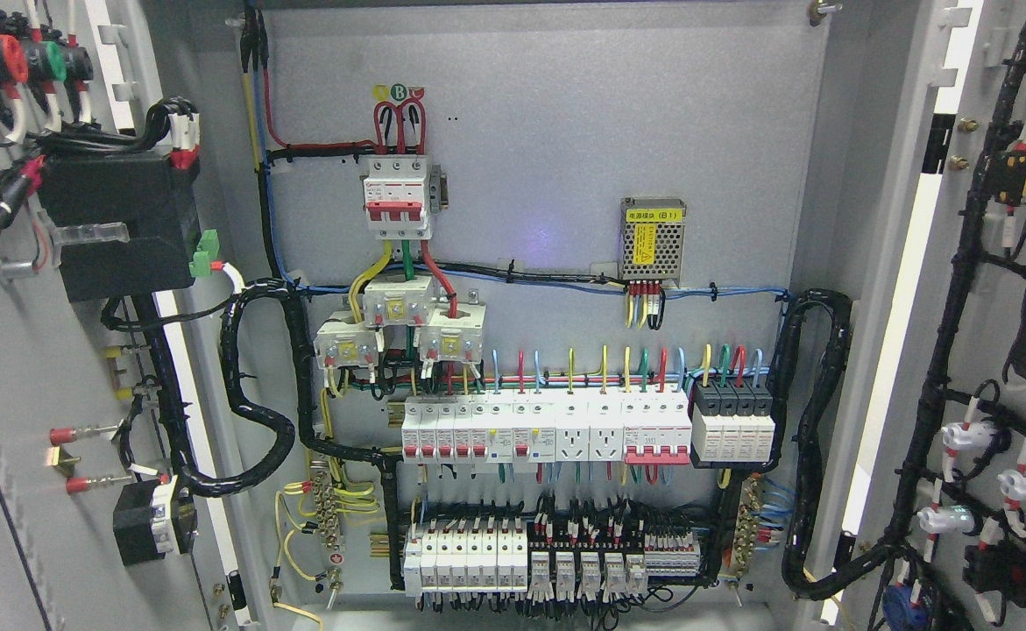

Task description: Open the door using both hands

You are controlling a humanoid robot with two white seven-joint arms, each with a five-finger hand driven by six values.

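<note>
Grey steel cabinet (548, 193) stands wide open: left door (31, 368) and right door (994, 350) are both swung out to the picture's edges, so the opening looks done. Neither robot hand shows, so their state cannot be told. Inside sit a red breaker (399, 197), a power supply (652, 241) and breaker rows (548, 429). Next would likely be confirming, nothing more.

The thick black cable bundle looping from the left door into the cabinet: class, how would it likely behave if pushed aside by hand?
The black cable bundle would probably flex rather than stay rigid, since it hangs in a loose curve. Its spiral wrap suggests many wires together, so likely springy and fairly heavy. Being fixed at the left door and the backplate, it would probably swing back.
</note>
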